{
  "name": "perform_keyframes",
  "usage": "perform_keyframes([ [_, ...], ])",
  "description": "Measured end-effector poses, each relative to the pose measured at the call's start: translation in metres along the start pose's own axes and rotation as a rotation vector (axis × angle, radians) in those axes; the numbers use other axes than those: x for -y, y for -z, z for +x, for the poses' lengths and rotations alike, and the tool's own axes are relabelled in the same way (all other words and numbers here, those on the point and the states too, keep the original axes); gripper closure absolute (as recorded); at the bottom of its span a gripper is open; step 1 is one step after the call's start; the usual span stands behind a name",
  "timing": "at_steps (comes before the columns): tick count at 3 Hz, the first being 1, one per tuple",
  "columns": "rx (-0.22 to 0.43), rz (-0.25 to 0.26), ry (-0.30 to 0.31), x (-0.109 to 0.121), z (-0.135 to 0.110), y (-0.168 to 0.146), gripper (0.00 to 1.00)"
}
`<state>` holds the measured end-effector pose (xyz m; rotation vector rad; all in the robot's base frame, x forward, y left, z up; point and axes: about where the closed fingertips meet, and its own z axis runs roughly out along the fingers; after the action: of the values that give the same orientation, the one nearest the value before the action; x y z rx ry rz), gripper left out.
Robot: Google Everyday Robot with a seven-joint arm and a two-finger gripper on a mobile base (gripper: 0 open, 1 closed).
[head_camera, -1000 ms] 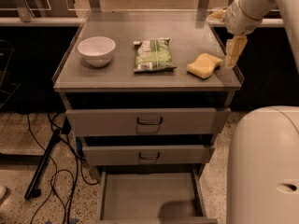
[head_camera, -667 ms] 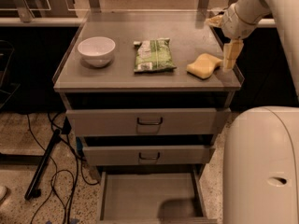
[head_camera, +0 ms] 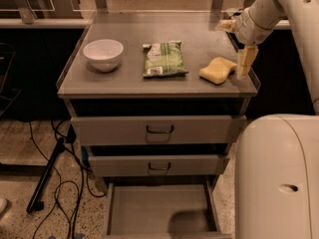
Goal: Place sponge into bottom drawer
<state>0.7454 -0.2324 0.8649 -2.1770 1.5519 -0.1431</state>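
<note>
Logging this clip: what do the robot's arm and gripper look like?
The arm is smooth white, built of rounded tubular sections narrowing to a banded wrist. The gripper, at the cabinet top's right edge beside the sponge, is pale cream and blocky. No cables or markings show. A large rounded white shell fills the lower right.

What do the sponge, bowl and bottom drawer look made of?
Sponge: pale yellow foam, matte, wavy edges. Bowl: glossy white, likely ceramic, possibly plastic. Bottom drawer: dull grey sheet metal, thin walls. The gripper hangs close beside the sponge.
</note>
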Motion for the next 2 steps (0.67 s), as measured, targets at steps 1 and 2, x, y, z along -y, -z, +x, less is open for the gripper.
perform_keyframes([
  [1, 0.005, -0.009, 0.007, -0.0022, 0.0004, -0.0012, 0.0],
  [2, 0.009, -0.029, 0.018, -0.0052, -0.0012, -0.0052, 0.0],
])
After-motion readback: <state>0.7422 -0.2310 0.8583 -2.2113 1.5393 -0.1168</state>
